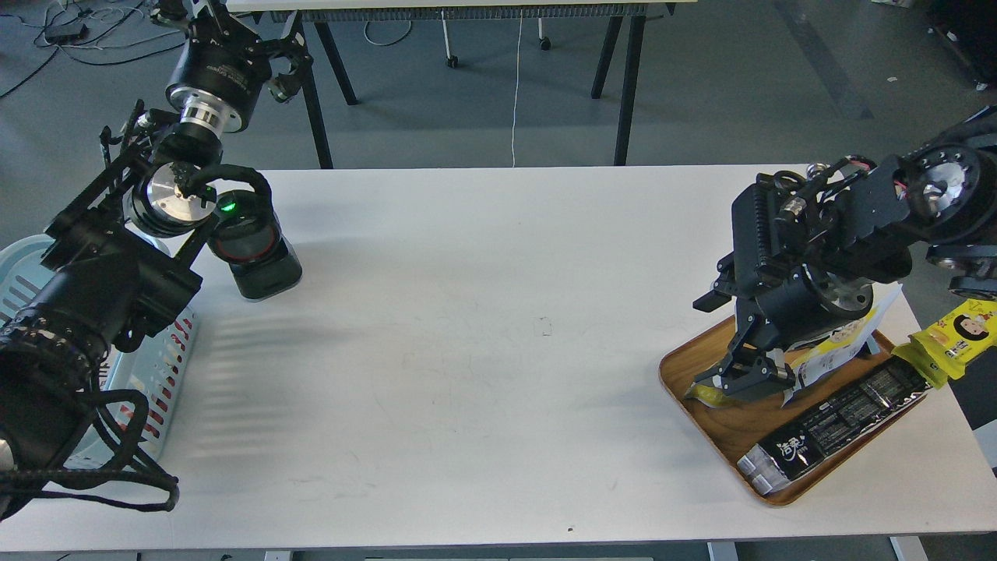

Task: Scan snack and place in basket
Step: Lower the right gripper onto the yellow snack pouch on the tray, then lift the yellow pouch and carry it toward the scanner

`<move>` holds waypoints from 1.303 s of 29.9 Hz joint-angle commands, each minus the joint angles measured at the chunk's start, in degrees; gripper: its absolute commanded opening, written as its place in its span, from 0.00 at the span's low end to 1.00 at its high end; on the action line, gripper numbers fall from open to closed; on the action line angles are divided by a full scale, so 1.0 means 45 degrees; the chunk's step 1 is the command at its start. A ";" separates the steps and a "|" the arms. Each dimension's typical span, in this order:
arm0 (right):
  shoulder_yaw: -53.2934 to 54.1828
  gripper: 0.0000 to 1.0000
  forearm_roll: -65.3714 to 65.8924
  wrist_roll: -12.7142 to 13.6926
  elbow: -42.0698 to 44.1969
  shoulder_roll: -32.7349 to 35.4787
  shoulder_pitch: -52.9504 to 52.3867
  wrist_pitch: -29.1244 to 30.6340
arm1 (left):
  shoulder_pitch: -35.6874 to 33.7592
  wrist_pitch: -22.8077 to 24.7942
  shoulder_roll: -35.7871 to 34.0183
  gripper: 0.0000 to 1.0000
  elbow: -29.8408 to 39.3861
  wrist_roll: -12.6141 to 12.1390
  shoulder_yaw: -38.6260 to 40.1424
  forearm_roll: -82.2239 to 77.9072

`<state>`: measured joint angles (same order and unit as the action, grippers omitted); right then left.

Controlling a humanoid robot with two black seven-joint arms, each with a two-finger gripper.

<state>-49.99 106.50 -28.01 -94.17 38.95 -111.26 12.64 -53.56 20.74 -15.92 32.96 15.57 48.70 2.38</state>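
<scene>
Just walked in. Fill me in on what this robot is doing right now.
The right gripper is down over the wooden tray at the table's right end, fingers at a yellow-fronted snack pouch lying there; whether it has a grip yet is unclear. A long black packet lies on the same tray, and a bright yellow cartoon-face packet hangs off the table edge beside it. The left arm is raised, its gripper empty, above the table's left end, next to the pale slotted basket. Nothing is visibly in the basket.
</scene>
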 commanded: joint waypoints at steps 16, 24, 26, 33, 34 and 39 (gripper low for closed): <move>-0.0806 0.25 0.1332 0.0003 0.1181 0.0251 0.0546 0.0062 | 0.0027 0.0001 -0.0096 1.00 -0.0001 0.0018 -0.0003 0.0017; -0.0787 0.00 0.1332 0.0003 0.1454 0.0232 0.0624 0.0062 | 0.0027 0.0000 -0.0115 1.00 -0.0001 0.0018 -0.0003 0.0017; -0.0787 0.00 0.1313 0.0003 0.1532 0.0232 0.0605 0.0062 | 0.0046 0.0000 -0.0115 1.00 -0.0001 0.0018 0.0017 0.0017; -0.0573 0.00 0.1118 0.0003 0.1494 0.0232 0.0157 -0.0055 | 0.0027 0.0000 -0.0096 1.00 -0.0001 -0.0002 -0.0003 -0.0002; -0.0417 0.00 0.1098 0.0003 0.1494 0.0213 0.0001 -0.0056 | 0.0046 0.0020 -0.0096 1.00 -0.0001 -0.0002 -0.0003 -0.0002; 0.0638 0.00 0.0359 0.0003 0.1552 0.0037 -0.0567 -0.0036 | 0.0027 0.0020 -0.0018 1.00 -0.0001 -0.0041 -0.0003 -0.0002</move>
<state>-49.65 110.68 -28.00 -87.28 39.62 -112.58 12.41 -53.36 20.78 -16.16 32.91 15.52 48.71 2.42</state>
